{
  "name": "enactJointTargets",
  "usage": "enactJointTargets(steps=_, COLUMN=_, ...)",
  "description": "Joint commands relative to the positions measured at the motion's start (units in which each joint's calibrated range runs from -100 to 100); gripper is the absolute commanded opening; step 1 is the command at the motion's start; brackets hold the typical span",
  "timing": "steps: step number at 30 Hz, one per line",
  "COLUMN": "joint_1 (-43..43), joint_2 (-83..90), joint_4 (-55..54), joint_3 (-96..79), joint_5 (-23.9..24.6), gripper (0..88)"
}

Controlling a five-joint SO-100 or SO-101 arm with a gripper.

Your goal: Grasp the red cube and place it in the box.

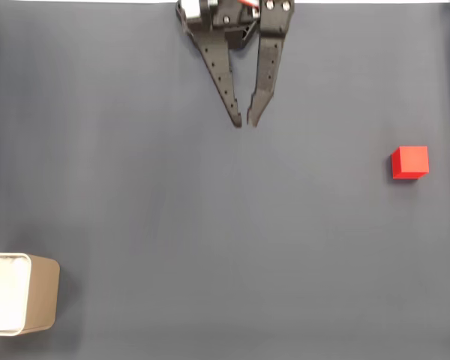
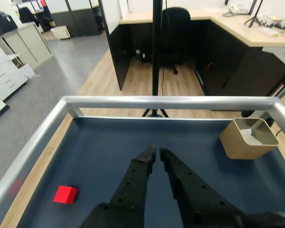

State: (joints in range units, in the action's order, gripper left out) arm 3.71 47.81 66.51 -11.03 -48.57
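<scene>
Black two-finger gripper hangs at the top centre of the fixed view, its long perforated fingers drawn together so the tips nearly meet, with a thin gap between them. It holds nothing. In the wrist view the same gripper points forward over the dark blue table surface, which is edged by a silver metal rail.

A small red cube sits alone on the table, well apart from the gripper, toward the right edge of the fixed view. In the wrist view the red cube appears low on the left. The tan box, open at the top with a white inside, stands at the lower left corner of the fixed view, far from the cube; in the wrist view the box is on the right near the rail.

The step in hand looks like the reach for the cube, barely begun. To do it well, the arm would likely swing toward the cube, spread the jaws wider than the cube before descending, line the fingers up with two flat opposite faces, and close only once the cube sits squarely between the tips.
</scene>
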Motion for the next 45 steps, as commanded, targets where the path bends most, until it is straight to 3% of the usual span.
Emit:
enactJointTargets(steps=1, joint_1=-1.4, joint_2=-3.2, joint_4=4.1, joint_3=6.3, joint_5=0.0, gripper=0.0)
enactJointTargets(steps=17, joint_1=-0.2, joint_2=-8.6, joint_4=9.9, joint_3=5.4, joint_5=-2.0, gripper=0.0)
enactJointTargets(steps=45, joint_1=22.3, joint_2=-12.5, joint_4=6.5, joint_3=-3.4, joint_5=-3.1, gripper=0.0)
